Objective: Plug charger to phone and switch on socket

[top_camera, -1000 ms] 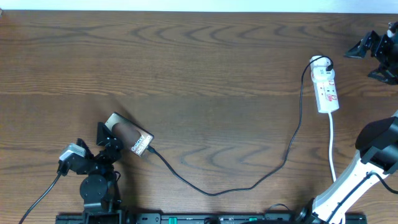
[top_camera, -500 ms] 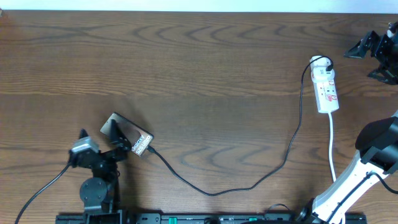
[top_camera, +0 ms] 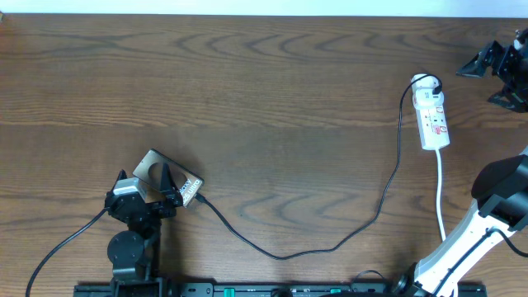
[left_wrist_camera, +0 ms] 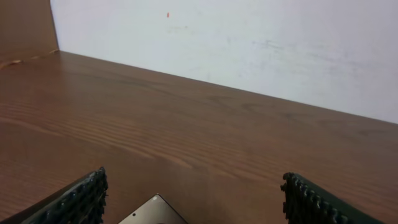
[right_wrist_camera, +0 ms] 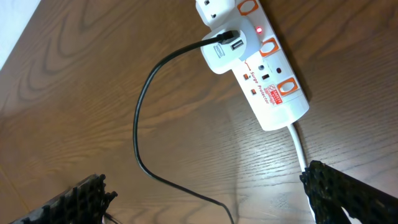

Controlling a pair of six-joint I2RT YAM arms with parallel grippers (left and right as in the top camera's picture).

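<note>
The bronze phone [top_camera: 187, 190] lies at the front left of the table; its white lettering shows in the overhead view. Only a corner of the phone [left_wrist_camera: 155, 213] shows in the left wrist view. My left gripper [top_camera: 144, 177] stands open above the phone's left end, one finger [top_camera: 166, 178] over the slab. The charger [top_camera: 285, 256], a thin black cable, runs from the phone's right end across the table to the socket [top_camera: 433, 115]. In the right wrist view the socket [right_wrist_camera: 273, 81] shows a red light. My right gripper [top_camera: 492, 82] hangs open beside it, its fingers [right_wrist_camera: 348, 196] wide apart.
The socket's white cord [top_camera: 440, 198] runs toward the front edge beside the right arm's base [top_camera: 462, 247]. The left arm's base [top_camera: 128, 252] sits at the front edge in front of the phone. A white wall [left_wrist_camera: 249, 43] borders the far side of the table.
My left gripper has swung to the right and now stands over the phone's left end. Phone, cable, socket and right arm have not moved.
</note>
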